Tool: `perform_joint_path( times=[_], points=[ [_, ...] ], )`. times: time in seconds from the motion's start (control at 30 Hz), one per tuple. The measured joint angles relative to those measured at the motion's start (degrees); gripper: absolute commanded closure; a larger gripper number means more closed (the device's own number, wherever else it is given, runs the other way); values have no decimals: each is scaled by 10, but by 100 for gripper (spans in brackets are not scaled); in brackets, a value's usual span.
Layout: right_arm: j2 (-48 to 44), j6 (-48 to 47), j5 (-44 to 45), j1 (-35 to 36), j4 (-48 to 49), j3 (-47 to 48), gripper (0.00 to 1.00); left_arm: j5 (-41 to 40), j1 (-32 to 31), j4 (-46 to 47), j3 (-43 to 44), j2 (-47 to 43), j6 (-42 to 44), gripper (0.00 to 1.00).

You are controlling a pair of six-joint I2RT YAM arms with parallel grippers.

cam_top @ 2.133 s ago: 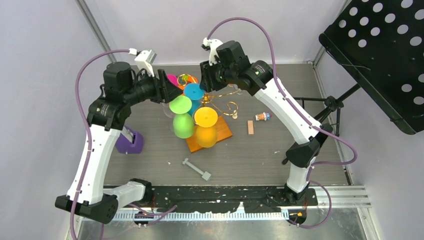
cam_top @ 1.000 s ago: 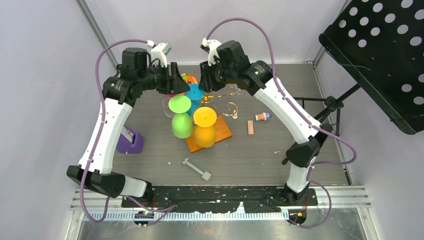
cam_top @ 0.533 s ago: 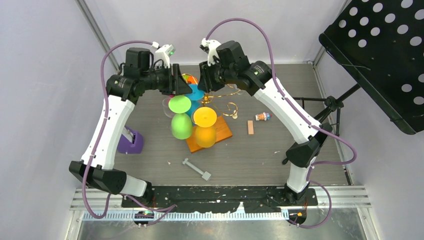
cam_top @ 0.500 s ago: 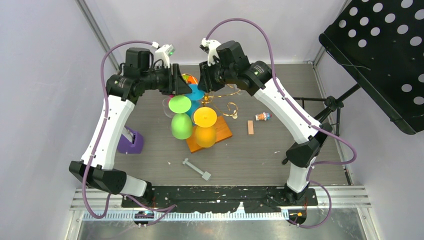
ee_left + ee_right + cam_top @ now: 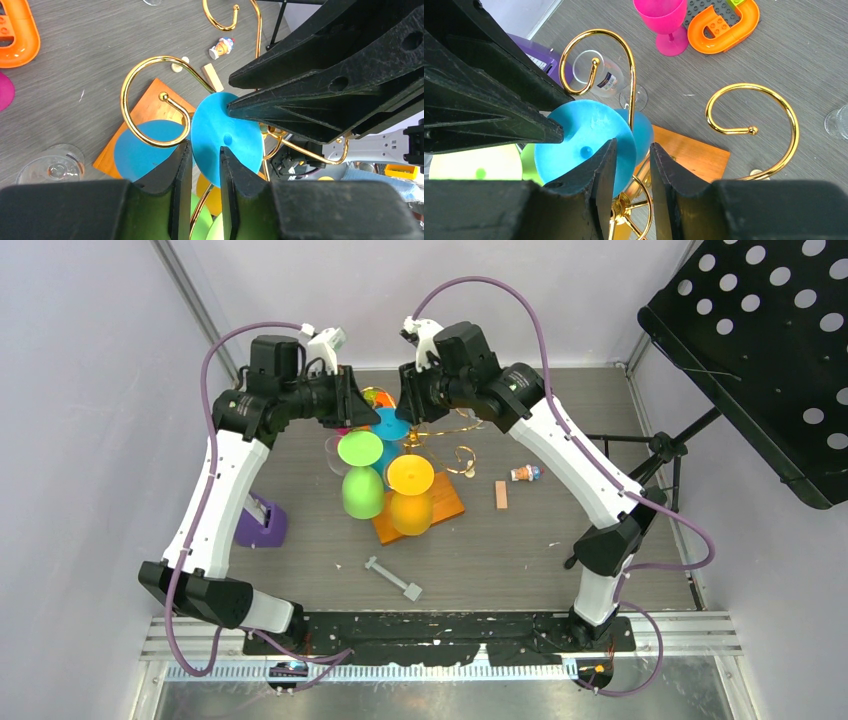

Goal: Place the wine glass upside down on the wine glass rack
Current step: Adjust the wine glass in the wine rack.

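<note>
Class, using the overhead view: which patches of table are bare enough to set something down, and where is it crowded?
Bare: between the wooden block and grey tool; between that tool and the purple stand. Crowded: around the wine glass rack.
</note>
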Motion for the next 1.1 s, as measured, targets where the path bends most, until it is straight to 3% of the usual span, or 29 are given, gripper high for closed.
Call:
perform_joint_path(
  times=[0.5,1.1],
  points=[
    [-15,-2,7,0,7,-12,52,5,2,24,0,0,-28,96],
    [-136,-4,68,0,78,-121,36,49,14,84,-9,-3,-79,100]
  ],
)
